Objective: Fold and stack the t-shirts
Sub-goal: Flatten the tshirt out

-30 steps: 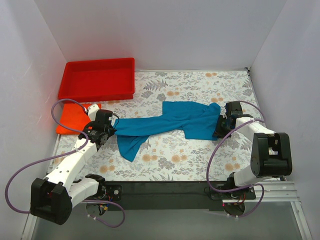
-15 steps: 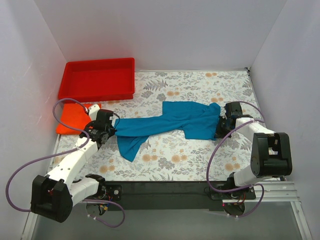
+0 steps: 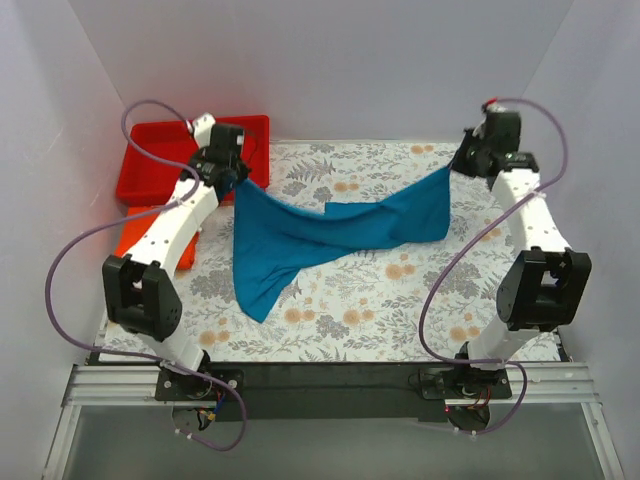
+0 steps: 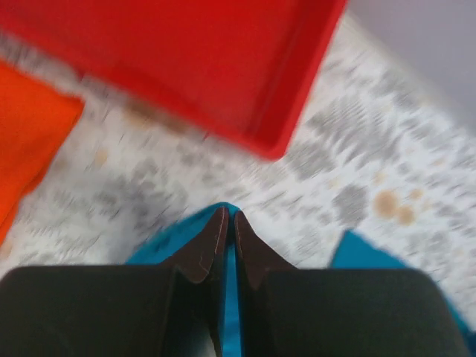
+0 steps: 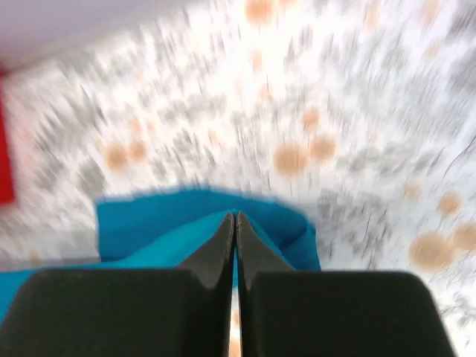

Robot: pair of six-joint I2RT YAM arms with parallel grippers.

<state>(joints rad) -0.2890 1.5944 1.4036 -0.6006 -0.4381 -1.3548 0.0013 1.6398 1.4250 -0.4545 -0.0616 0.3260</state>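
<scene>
One floral-patterned table [image 3: 400, 300] is being used as the work surface. One teal-blue t-shirt [image 3: 330, 235] is being held stretched across the table's middle. It is raised at two corners, toward 10 and 2 o'clock, and its lower end is trailing onto the table toward 7 o'clock. One red tray [image 3: 155, 155] is sitting at the 10 o'clock corner. One orange-red t-shirt [image 3: 130, 228] is lying flat at 9 o'clock, just beside the tray's near side, and is being partly hidden by the left arm. One left gripper [image 3: 237, 180] is being pressed closed on the teal-blue t-shirt's left corner, with cloth pinched between the fingers. One right gripper [image 3: 462, 165] is being pressed closed on the right corner, fingers together over teal cloth.
</scene>
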